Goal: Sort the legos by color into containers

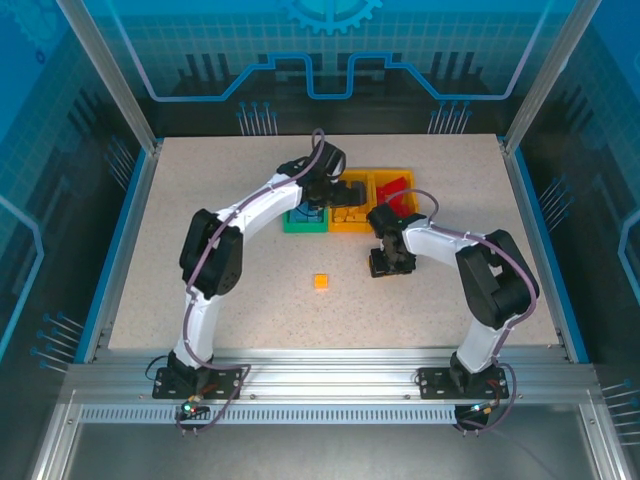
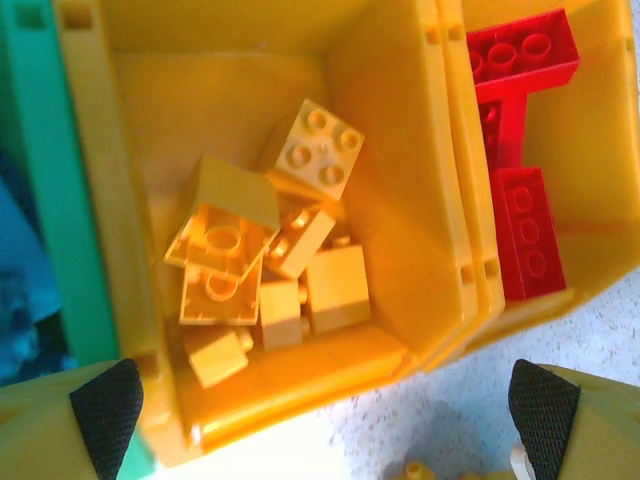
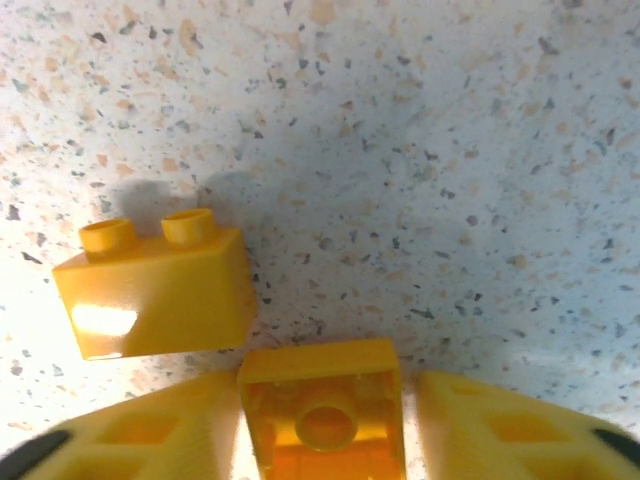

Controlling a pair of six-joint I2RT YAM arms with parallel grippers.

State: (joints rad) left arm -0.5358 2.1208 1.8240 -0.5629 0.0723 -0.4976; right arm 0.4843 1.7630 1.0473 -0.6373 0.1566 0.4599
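My left gripper (image 1: 328,196) hovers open over the middle orange-yellow tray (image 2: 400,150), its fingers (image 2: 105,405) wide apart with nothing between them. That tray holds several yellow bricks (image 2: 245,270). The right-hand tray (image 2: 600,130) holds red bricks (image 2: 525,230), and the green tray (image 1: 300,224) stands at the left of the row. My right gripper (image 1: 390,264) is low on the table in front of the trays, closing around a yellow brick (image 3: 322,362) whose hollow underside faces the camera. A second yellow brick (image 3: 150,292) lies just left of it. An orange brick (image 1: 321,282) sits alone mid-table.
The speckled tabletop (image 1: 200,250) is bordered by blue rails and aluminium posts (image 1: 105,70). Both arms crowd the tray row at the centre back, the right forearm (image 1: 450,243) stretching across the table's right half.
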